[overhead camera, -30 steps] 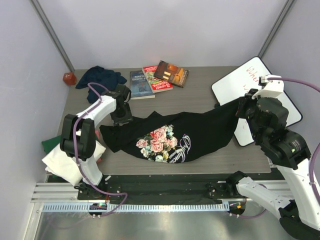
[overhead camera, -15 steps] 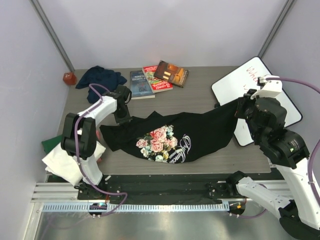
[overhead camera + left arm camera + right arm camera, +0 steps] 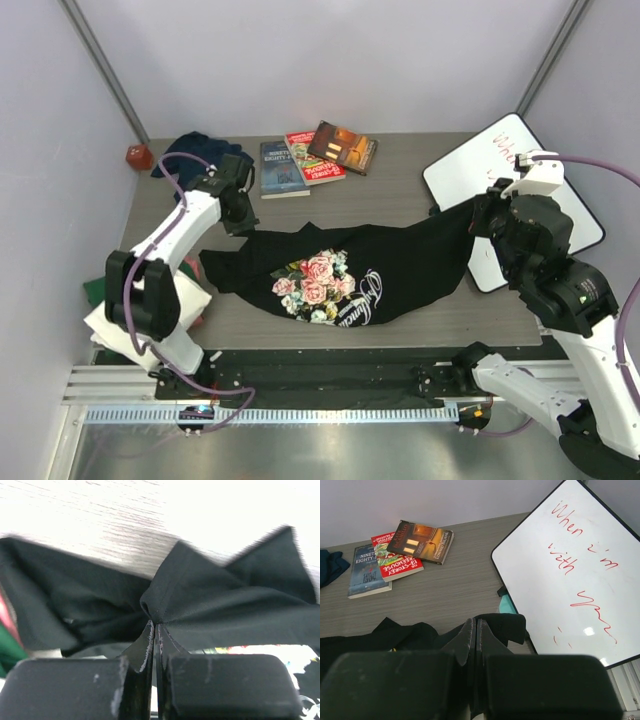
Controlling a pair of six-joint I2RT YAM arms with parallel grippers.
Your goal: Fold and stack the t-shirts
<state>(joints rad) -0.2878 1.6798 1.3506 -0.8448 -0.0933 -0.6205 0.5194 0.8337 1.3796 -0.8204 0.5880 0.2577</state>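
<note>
Table (image 3: 400, 190): it is grey and has walls at the back and on both sides. The black shirt lies across its middle.
Black shirt (image 3: 400, 265): it is spread out wide, with pink and white roses and white writing facing up. Its front edge is near the front edge of the table. Both of its ends are held up.
Whiteboard (image 3: 465, 180): it is at the right end of the black shirt, and it has red writing on it. The lifted cloth hangs over its near corner.
Left claw (image 3: 155, 630): it is at the black shirt's back left corner. It is squeezed tight on a pinch of the cloth, which bunches up at the tips.
Right claw (image 3: 476, 630): it is at the black shirt's right end. It is closed tight on the cloth there.
White shirt (image 3: 120, 325): it is folded, left of the black shirt, at the front left corner of the table.
Navy shirt (image 3: 185, 150): it is in a crumpled heap behind the black shirt's left end, partly hidden by the left arm.
Books (image 3: 315, 155): there are three, well behind the black shirt.
Open room: bare table runs between the black shirt and the books.
Green shirt (image 3: 95, 292): it is left of the black shirt, peeking out beside the white shirt.
Red round thing (image 3: 138, 156): it is in the back left corner, far from the black shirt.
Teal bit (image 3: 506, 604): it is between the black shirt and the whiteboard.
</note>
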